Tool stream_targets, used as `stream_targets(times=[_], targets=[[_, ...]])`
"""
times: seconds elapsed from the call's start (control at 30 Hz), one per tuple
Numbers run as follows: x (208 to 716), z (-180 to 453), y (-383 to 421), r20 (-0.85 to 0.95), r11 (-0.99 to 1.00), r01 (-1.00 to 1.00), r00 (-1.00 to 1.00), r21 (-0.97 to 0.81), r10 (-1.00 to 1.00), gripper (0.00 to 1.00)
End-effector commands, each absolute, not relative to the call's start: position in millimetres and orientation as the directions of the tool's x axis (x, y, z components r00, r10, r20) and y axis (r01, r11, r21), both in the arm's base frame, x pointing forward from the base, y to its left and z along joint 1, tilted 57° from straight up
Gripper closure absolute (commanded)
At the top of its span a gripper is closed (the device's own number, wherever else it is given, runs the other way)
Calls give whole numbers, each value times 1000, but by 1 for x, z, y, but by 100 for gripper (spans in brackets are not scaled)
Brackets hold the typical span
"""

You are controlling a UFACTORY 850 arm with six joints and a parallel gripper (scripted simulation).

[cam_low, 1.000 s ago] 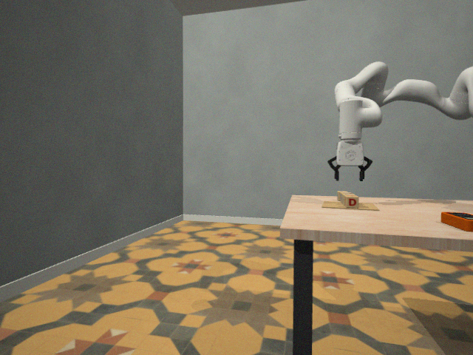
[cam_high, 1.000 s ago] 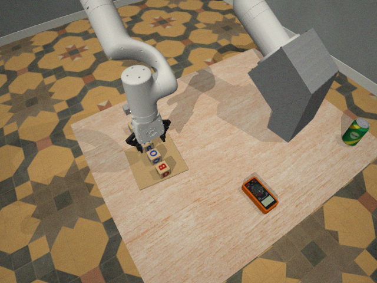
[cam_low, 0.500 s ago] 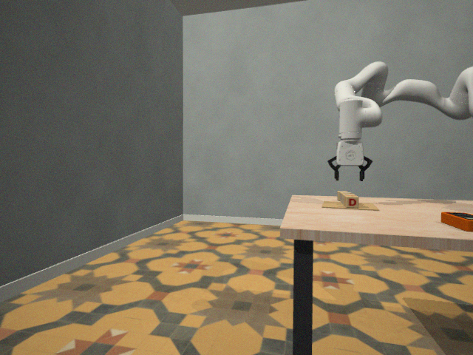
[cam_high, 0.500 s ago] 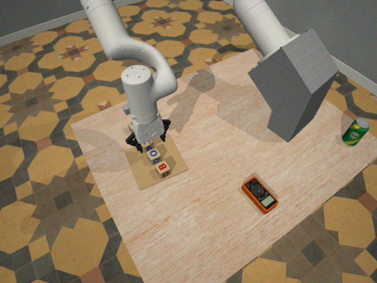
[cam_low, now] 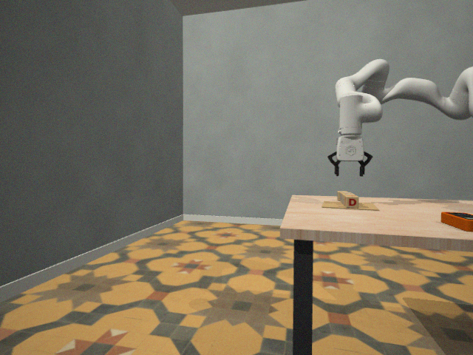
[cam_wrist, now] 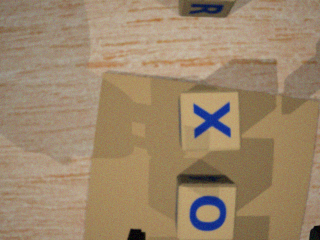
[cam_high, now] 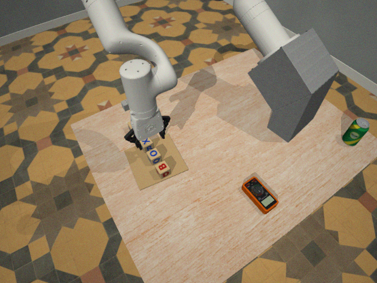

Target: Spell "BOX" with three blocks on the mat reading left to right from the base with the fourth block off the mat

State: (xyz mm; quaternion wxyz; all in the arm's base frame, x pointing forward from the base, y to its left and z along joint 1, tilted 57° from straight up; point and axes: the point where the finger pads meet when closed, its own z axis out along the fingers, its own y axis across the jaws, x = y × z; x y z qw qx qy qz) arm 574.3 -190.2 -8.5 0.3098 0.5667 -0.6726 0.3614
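Observation:
Three wooden letter blocks stand in a close straight row on the tan mat (cam_high: 153,166): X (cam_high: 146,142), O (cam_high: 154,155) and B (cam_high: 162,168). In the wrist view the X block (cam_wrist: 210,121) and O block (cam_wrist: 206,212) lie on the mat (cam_wrist: 150,165), with a small gap between them. The fourth block (cam_wrist: 205,7), with a blue R on its side, sits off the mat on the table beyond the X. My gripper (cam_high: 147,134) hangs open and empty, well above the row (cam_low: 348,200), as the exterior view shows of the gripper (cam_low: 348,169).
An orange multimeter (cam_high: 259,194) lies at the table's near right. A green can (cam_high: 355,131) stands at the far right edge. A large grey box (cam_high: 293,82) rises at the back right. A small grey part is fixed to the arm's wrist.

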Motion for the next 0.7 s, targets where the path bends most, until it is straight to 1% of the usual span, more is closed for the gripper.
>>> stream_targets(times=[0.0, 0.2, 0.67], targets=[[575, 5, -169, 826, 96, -986, -166, -136, -539, 0], [575, 21, -145, 826, 96, -986, -166, -136, -539, 0], [575, 29, -134, 826, 96, -986, -166, -136, -539, 0]])
